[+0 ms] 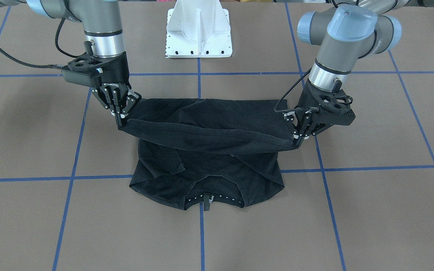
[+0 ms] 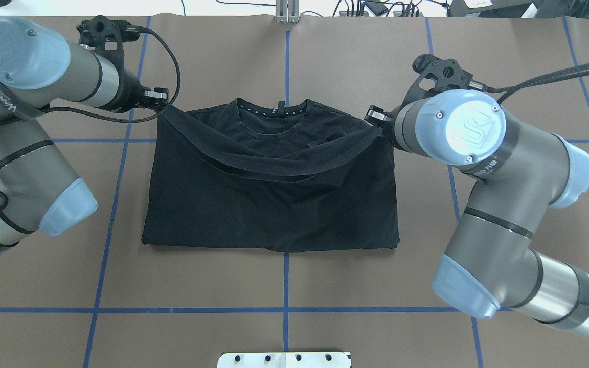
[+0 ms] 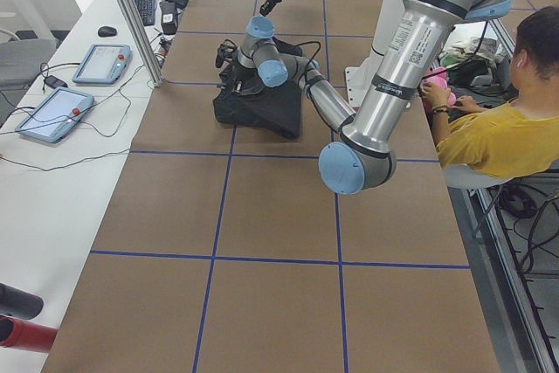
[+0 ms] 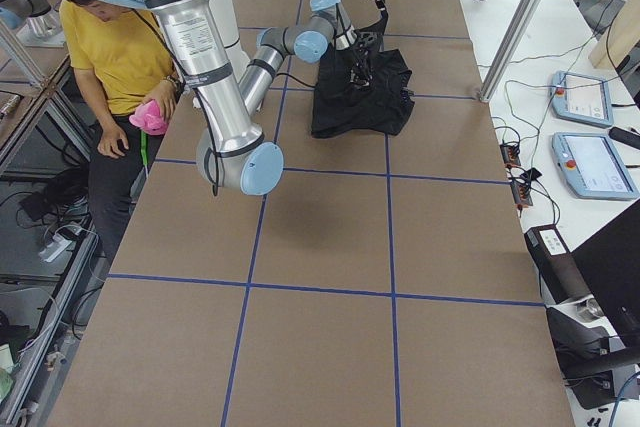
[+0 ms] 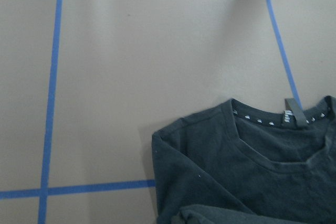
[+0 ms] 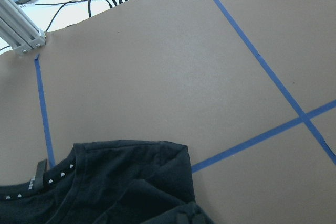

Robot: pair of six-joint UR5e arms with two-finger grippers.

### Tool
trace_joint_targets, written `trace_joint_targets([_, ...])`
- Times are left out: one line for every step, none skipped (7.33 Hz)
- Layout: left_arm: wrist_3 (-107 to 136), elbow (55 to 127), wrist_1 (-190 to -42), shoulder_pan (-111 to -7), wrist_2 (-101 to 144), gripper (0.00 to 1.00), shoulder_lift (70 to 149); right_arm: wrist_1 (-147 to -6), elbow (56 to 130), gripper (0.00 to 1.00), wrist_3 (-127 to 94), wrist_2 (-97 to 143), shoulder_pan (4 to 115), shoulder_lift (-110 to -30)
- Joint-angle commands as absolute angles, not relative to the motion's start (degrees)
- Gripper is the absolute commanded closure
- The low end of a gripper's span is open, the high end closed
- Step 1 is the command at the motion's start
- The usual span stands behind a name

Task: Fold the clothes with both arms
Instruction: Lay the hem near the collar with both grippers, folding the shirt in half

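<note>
Brown table (image 2: 197, 286): black tee (image 2: 274, 214) lies L-R, collar (image 2: 273, 115) away from base (image 2: 284, 359).

The table (image 2: 197, 286) has a brown surface gridded with blue tape lines (image 2: 172, 309). A white pedestal base (image 1: 199, 32) stands at the middle of one long edge. Beyond the opposite long edge, a white bench (image 3: 52, 181) carries two pendant tablets (image 3: 100, 63), a keyboard (image 3: 145, 4) and a mouse (image 3: 106, 31). A person in a yellow shirt (image 3: 511, 133) sits beside the pedestal's edge.
</note>
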State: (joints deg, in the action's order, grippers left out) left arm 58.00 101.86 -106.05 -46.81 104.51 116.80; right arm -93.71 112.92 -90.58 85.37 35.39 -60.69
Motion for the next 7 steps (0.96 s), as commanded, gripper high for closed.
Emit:
trace_joint_targets([57.6,95.9,-109.1,-48.0,103.6,1.00,120.0,-93.7,107.2,1.00,-88.9,87.8,39.5,-57.0])
trace_joint_targets([55.6,95.6,-109.1,-48.2,103.6,1.00,120.1,-93.7,106.8,1.00,-88.1,88.5,40.7,-57.0])
trace_joint_targets([54.4,95.0,-109.2,-49.2,103.6,1.00,120.2,-93.7,105.5,1.00,-87.5,88.6,41.3,-56.3])
trace_joint_targets([54.4,92.2,-110.0,-49.3,103.6,1.00,120.7,-93.1,102.7,1.00,-87.5,88.6,41.4,-55.3])
trace_joint_targets([54.3,87.2,-114.1,-49.2,103.4,1.00,121.3,-88.5,97.8,1.00,-87.5,88.4,41.4,-54.8])
trace_joint_targets([53.5,82.5,-117.9,-49.1,102.1,1.00,122.6,-83.1,93.3,1.00,-87.2,88.4,41.7,-54.8])
trace_joint_targets([53.3,79.0,-118.2,-49.0,101.9,1.00,124.1,-80.4,91.1,1.00,-85.6,88.4,41.8,-54.8])
